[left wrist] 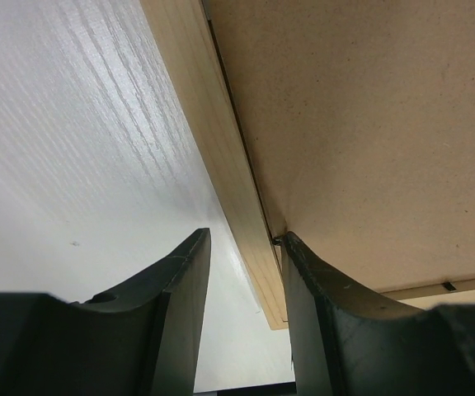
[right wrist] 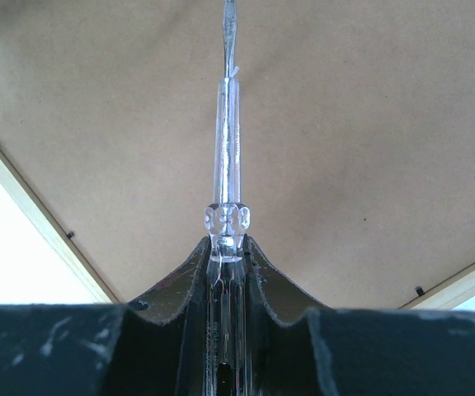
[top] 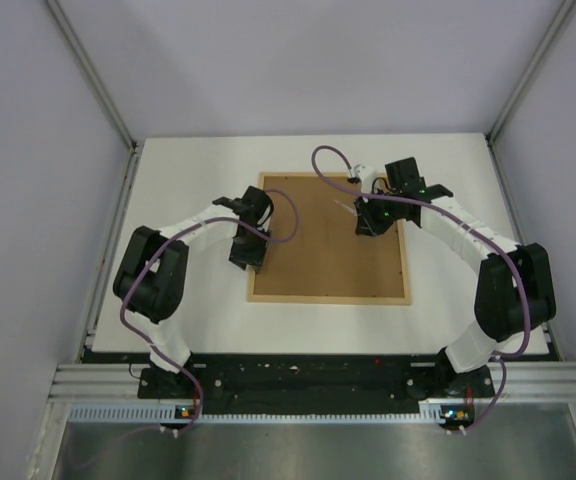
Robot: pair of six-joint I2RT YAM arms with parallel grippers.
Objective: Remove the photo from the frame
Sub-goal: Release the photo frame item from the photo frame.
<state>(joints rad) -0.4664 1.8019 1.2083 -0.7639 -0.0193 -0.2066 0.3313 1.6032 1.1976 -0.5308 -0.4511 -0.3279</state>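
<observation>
The frame [top: 328, 298] lies face down on the white table, with its brown fibreboard back [top: 333, 240] up. The photo is hidden under it. My left gripper [top: 245, 262] is open over the frame's left rail. In the left wrist view the left gripper [left wrist: 244, 239] straddles the light-wood rail [left wrist: 204, 124]; its right finger [left wrist: 320, 305] touches the board's edge by a small metal tab [left wrist: 277, 240]. My right gripper [top: 366, 228] is shut on a clear-handled screwdriver [right wrist: 228, 165]. The screwdriver's tip points across the back board [right wrist: 361, 124].
The white table [top: 188, 180] surrounds the frame, and grey walls stand on three sides. Small dark tabs [right wrist: 419, 290] sit along the frame's inner edge. The purple cables [top: 328, 165] loop above both wrists.
</observation>
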